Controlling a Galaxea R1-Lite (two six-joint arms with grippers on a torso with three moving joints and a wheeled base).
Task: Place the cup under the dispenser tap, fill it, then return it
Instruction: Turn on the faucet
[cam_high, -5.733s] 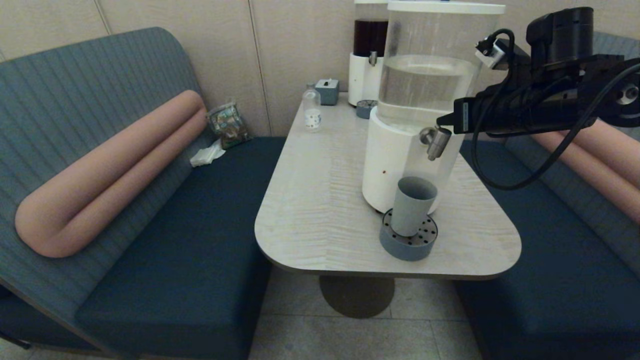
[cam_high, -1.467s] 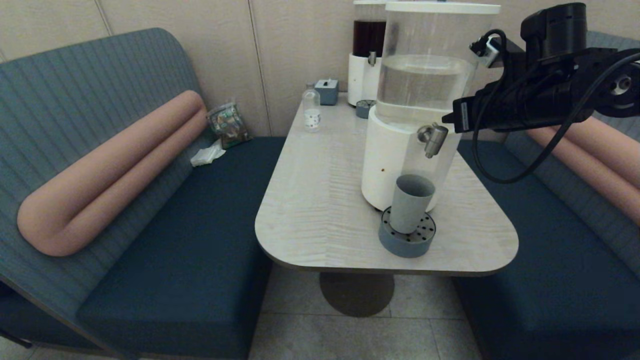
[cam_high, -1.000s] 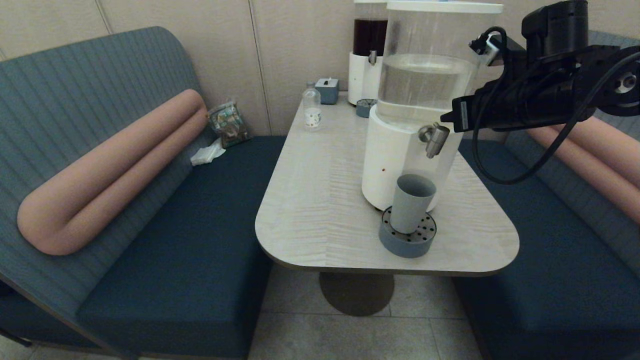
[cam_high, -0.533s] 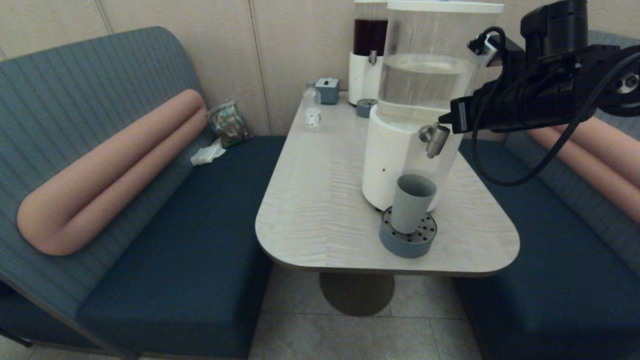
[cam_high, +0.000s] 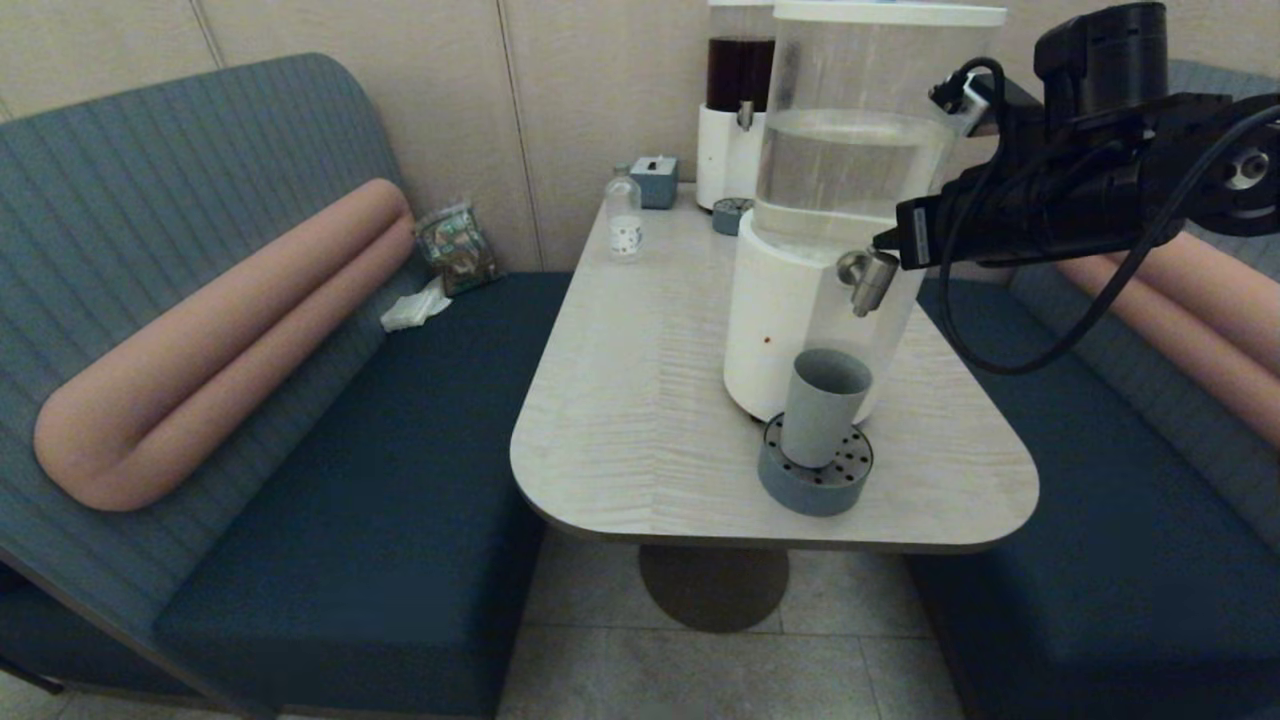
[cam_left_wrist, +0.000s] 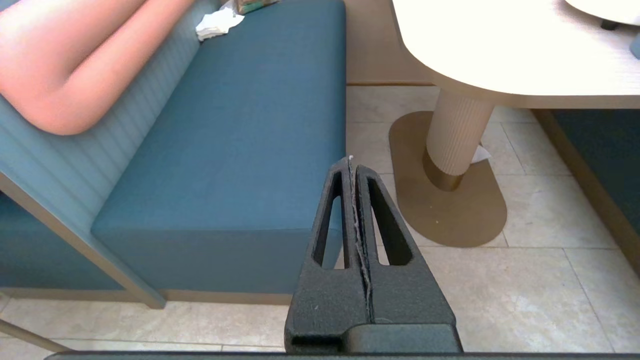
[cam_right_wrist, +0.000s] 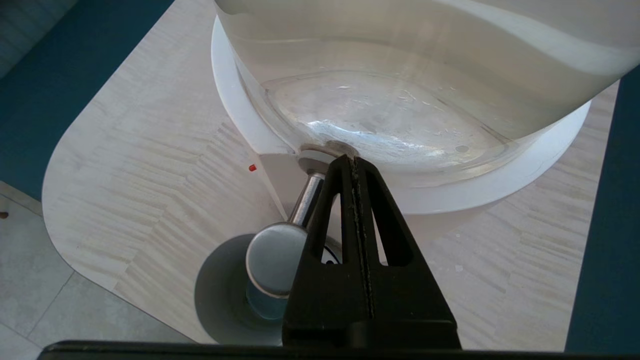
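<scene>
The grey-blue cup stands upright on the perforated round tray, directly below the dispenser tap. My right gripper is shut with nothing in it, its tip just above and to the right of the tap. In the right wrist view the shut right gripper lies alongside the tap, its tip at the tank's foot; the cup shows beneath the tap's round cap. I cannot tell whether the fingers touch the tap. My left gripper hangs shut and empty over the floor by the bench.
The large dispenser takes the table's right half. At the back stand a slimmer dark-tank dispenser, a small clear bottle and a grey box. Blue benches flank the table. The table's pedestal rises near my left gripper.
Over the last second and a half my right gripper has edged left, closing on the tap. The cup and tray have not moved.
</scene>
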